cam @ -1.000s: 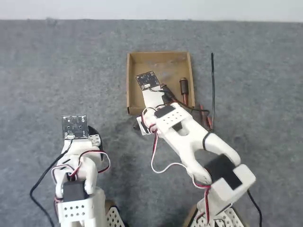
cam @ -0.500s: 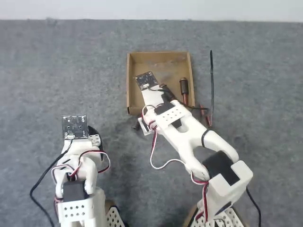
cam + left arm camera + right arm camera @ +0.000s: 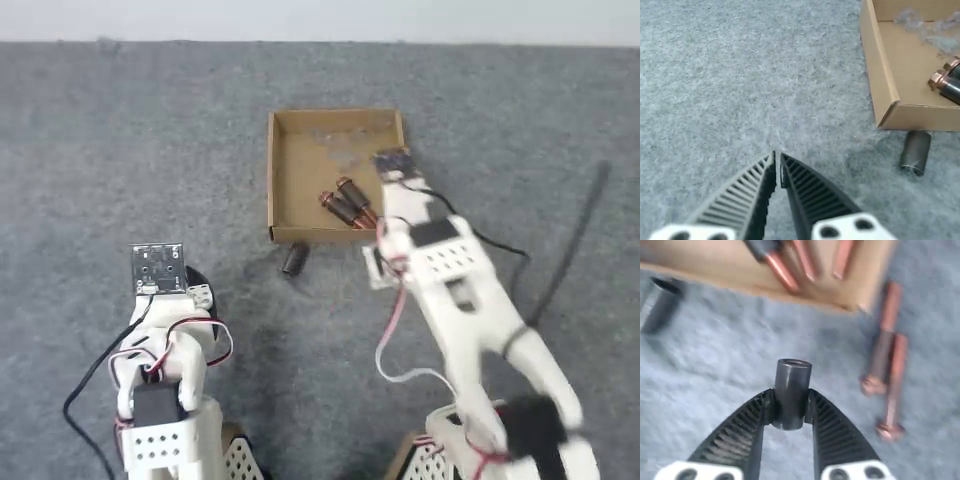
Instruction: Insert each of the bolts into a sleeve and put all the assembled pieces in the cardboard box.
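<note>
R tool (image 3: 790, 399) gripping sleeve (image 3: 793, 382), long axis straight out from wrist, open end outward, L tool (image 3: 778, 159) clenched

A grey, felt-like fabric worktop (image 3: 120, 140) with a short, matted nap fills most of the high view, its surface mottled in lighter and darker grey. Along its far edge runs a plain, pale bluish-white strip of wall (image 3: 320, 20), meeting it in a straight line. A small, loose tuft of pale grey fluff (image 3: 926, 22) lies at the far left, right against that wall strip.
</note>
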### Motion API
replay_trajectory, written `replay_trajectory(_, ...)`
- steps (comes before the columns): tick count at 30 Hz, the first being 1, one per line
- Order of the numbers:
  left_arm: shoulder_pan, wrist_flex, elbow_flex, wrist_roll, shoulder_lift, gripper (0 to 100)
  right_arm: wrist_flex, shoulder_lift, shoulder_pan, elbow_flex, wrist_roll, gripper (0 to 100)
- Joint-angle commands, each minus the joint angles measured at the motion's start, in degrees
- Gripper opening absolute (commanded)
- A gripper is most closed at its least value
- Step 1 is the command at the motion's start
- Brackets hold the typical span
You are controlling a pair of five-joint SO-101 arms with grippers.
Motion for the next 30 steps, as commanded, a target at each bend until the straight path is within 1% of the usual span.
replay_trajectory(1, -0.4, -1.3, -0.7, -0.5, -1.1, 1, 0.4, -10.9, 5.7, 6.1, 4.0, 0.7)
replay_trajectory(10, -0.4, -1.2, -0.7, -0.5, -1.1, 1, 0.4, -27.2, 21.1, 21.1, 10.8, 0.7)
replay_trajectory(16, -0.4, -1.2, -0.7, -0.5, -1.1, 1, -0.4, -32.4, 29.4, 28.1, 16.4, 0.9)
replay_trajectory(20, -0.4, -1.2, -0.7, -0.5, -1.1, 1, -3.6, -32.0, 34.8, 31.9, 19.7, 0.9)
replay_trajectory(23, -0.4, -1.1, -0.7, -0.5, -1.1, 1, -4.1, -30.0, 38.5, 32.1, 21.2, 0.9)
replay_trajectory(26, -0.4, -1.1, -0.7, -0.5, -1.1, 1, -3.8, -26.0, 39.6, 29.9, 21.3, 0.9)
replay_trajectory(30, -0.4, -1.1, -0.7, -0.5, -1.1, 1, -3.8, -16.6, 39.7, 25.3, 21.2, 1.0)
